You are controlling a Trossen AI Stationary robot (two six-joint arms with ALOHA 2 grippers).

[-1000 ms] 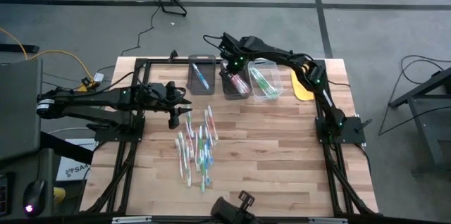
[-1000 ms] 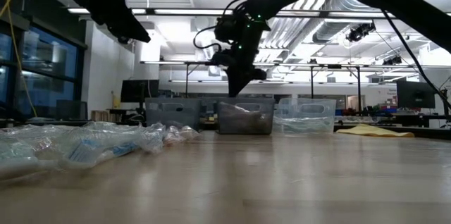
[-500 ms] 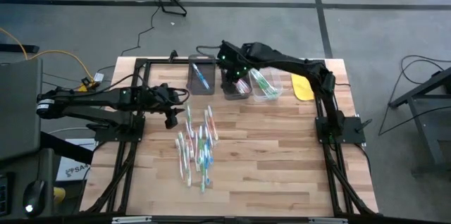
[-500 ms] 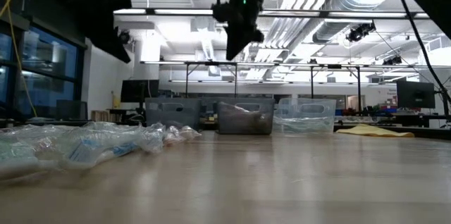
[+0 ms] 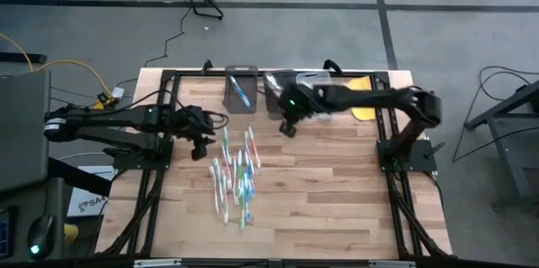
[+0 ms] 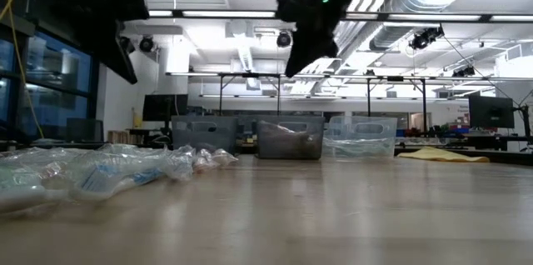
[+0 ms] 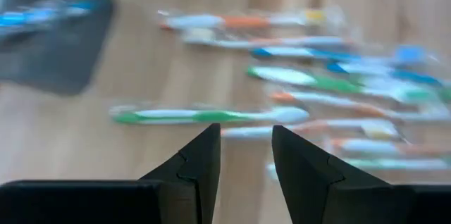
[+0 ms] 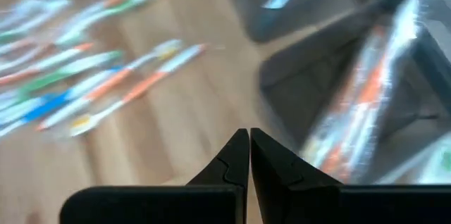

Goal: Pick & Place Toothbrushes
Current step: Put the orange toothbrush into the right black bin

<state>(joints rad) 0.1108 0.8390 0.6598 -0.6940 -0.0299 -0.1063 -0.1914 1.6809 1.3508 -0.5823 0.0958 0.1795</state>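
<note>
- Wooden table (image 5: 337,192) bearing a loose pile of toothbrushes (image 5: 236,175), wrapped in clear film, white, green, blue and orange-red, left of centre.
- 3 bins along the far edge: left bin (image 5: 241,91) holding 1 blue brush; middle bin (image 6: 290,138) with orange-red brushes, seen in the right wrist view; clear bin (image 6: 360,137) on the right, contents not readable here.
- Yellow flat object (image 6: 441,154) near the far right corner, no part of the task.
- Left gripper (image 5: 200,142) raised just left of the pile; fingers parted with a narrow gap, nothing between them; green-handled brush (image 7: 211,115) lying crosswise just ahead of the tips.
- Right gripper (image 5: 288,126) raised just in front of the bins, between them and the pile; fingers pressed together, nothing held.
- Step judged in hand: left-arm approach to 1 brush from the pile.
- For a clean pick: widen the gap first, descend straight over 1 handle lying clear of its neighbours, fingers crosswise to the handle at mid-length, close only at table level.
- Likely risks: slippery film, 2 brushes caught together.
</note>
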